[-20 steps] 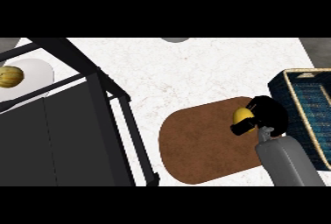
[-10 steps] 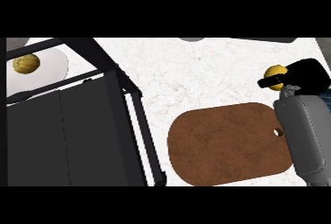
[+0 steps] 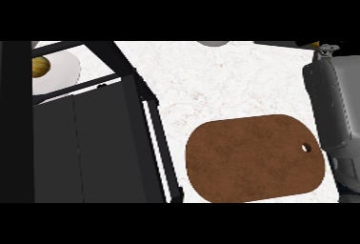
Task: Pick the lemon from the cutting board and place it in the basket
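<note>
The brown cutting board (image 3: 253, 159) lies bare on the white counter, lower right. My right forearm (image 3: 334, 105) runs up the right edge above it. Only a small black part of my right hand (image 3: 329, 46) shows at the top right corner. A sliver of the yellow lemon (image 3: 314, 44) peeks out at its left side, held up off the board. The rest of the hand and the lemon are cut off by the view's edge. The basket is out of view, and so is my left hand.
A black frame and a dark cabinet (image 3: 84, 143) fill the left side. Behind them a white plate (image 3: 63, 71) carries a yellow-brown fruit (image 3: 41, 66). A grey round object (image 3: 211, 43) pokes in at the top edge.
My right hand lifted the lemon off the board and carried it up and to the right, almost out of view. The view itself has shifted, and the basket no longer shows.
</note>
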Tool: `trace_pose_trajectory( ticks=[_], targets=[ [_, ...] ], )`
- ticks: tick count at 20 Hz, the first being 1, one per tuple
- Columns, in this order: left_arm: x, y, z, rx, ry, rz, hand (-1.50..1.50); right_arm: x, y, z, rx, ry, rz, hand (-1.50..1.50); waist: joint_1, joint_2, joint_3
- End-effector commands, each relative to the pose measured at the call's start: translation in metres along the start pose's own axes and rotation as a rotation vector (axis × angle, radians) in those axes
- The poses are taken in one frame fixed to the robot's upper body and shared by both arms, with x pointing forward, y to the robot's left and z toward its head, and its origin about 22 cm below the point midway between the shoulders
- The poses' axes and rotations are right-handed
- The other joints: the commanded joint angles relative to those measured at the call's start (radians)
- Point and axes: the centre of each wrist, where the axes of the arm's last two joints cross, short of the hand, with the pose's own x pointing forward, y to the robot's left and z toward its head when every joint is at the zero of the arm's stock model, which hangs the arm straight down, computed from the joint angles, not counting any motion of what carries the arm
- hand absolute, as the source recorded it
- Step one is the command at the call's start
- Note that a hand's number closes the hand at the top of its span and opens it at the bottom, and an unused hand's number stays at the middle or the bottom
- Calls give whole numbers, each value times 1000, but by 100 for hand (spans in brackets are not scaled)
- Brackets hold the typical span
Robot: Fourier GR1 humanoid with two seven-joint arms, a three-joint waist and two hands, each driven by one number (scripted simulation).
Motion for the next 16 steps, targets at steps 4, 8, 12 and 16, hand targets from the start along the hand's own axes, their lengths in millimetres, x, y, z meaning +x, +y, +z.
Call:
trace_pose_trajectory(
  ticks=[4, 8, 12, 16],
  targets=[
    [8, 11, -10, 6, 10, -36, 0, 46, -22, 8, -110, 251, -130, 150, -8, -13, 32],
    [-2, 12, 0, 10, 40, -42, 0, 52, -22, 5, -125, 316, -58, 150, -24, -20, 31],
    [-2, 11, -4, 60, 45, -38, 0, 44, -4, 7, -145, 334, 91, 150, -64, -28, 32],
    [-3, 10, 14, 60, 59, -32, 0, 44, -10, -5, -182, 373, 136, 150, -61, -36, 32]
  ],
)
